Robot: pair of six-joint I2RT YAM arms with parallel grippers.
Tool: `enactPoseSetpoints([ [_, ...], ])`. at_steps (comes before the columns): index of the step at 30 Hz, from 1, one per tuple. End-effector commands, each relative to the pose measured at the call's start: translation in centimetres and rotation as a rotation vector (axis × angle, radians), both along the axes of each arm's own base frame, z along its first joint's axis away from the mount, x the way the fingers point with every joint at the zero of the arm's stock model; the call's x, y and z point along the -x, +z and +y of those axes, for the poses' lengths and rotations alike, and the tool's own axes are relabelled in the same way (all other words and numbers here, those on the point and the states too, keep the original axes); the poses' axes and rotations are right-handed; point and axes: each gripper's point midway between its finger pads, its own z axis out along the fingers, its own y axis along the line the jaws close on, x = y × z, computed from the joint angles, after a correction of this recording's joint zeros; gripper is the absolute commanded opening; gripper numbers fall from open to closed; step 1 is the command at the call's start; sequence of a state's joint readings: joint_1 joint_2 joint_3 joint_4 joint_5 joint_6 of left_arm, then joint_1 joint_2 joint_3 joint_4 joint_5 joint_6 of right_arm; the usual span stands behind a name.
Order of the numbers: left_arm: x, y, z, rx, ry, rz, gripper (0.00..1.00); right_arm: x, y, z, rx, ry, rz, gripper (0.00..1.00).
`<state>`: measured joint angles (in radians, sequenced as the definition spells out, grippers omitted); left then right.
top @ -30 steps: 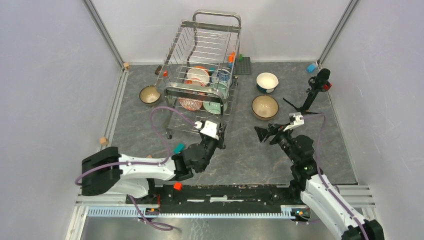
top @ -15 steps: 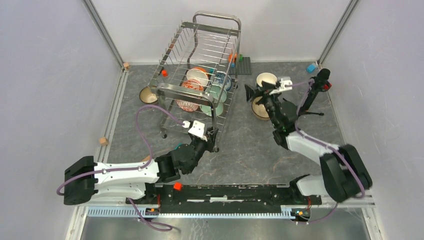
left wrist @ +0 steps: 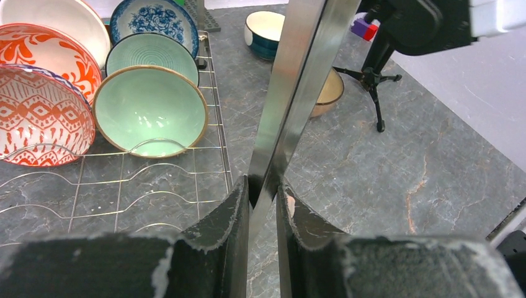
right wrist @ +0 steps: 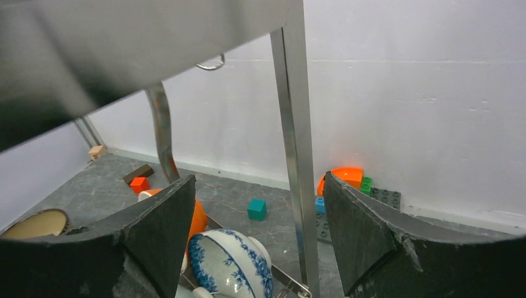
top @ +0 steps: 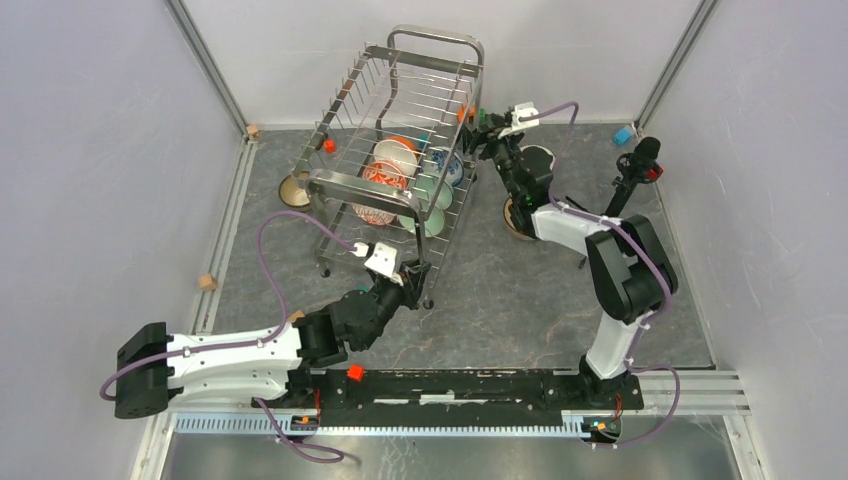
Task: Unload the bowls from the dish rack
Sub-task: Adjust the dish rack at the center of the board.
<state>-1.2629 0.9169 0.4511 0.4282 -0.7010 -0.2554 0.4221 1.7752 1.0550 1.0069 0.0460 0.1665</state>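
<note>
The chrome dish rack (top: pixel 400 150) stands at the back centre. It holds a red-patterned bowl (top: pixel 378 182), a white bowl (top: pixel 397 152), a pale green bowl (top: pixel 425 195) and a blue-patterned bowl (top: pixel 447 165). My left gripper (top: pixel 415 272) is shut on the rack's near right post (left wrist: pixel 291 93). The left wrist view shows the pale green bowl (left wrist: pixel 151 112) and the red-patterned bowl (left wrist: pixel 37 118). My right gripper (top: pixel 487 128) is open, its jaws either side of the rack's far right post (right wrist: pixel 296 155), above the blue-patterned bowl (right wrist: pixel 232 264).
Three bowls sit on the table: a brown one (top: pixel 293 188) left of the rack, and a teal-and-white one (top: pixel 540 158) and a pink-brown one (top: pixel 515 215) right of it, partly behind my right arm. A small black tripod (top: pixel 628 180) stands far right. Small blocks lie behind the rack.
My right arm has swung from the near right of the table up to the rack's far right post. My left gripper has stayed closed on the near post, and the rack has shifted slightly left.
</note>
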Motion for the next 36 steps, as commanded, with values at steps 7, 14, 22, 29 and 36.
enactPoseSetpoints([
  [7,1.8,-2.4,0.0,0.003,-0.074,0.097,0.02,-5.4,-0.5,0.7,0.048,-0.092,0.007,0.75],
  [14,2.0,-2.5,0.6,0.003,-0.070,0.105,0.02,-6.5,-1.6,1.6,0.050,-0.072,0.028,0.48],
  [22,2.2,-2.7,1.8,0.013,-0.054,0.125,0.02,-3.7,-1.6,0.4,0.016,-0.070,0.025,0.15],
  [29,1.9,-2.7,3.1,0.000,-0.008,0.111,0.02,-1.0,-1.1,-0.7,0.031,-0.062,0.043,0.00],
  [36,0.8,-2.9,4.7,-0.051,0.089,0.086,0.02,2.2,-1.3,-1.7,0.030,-0.044,0.098,0.00],
])
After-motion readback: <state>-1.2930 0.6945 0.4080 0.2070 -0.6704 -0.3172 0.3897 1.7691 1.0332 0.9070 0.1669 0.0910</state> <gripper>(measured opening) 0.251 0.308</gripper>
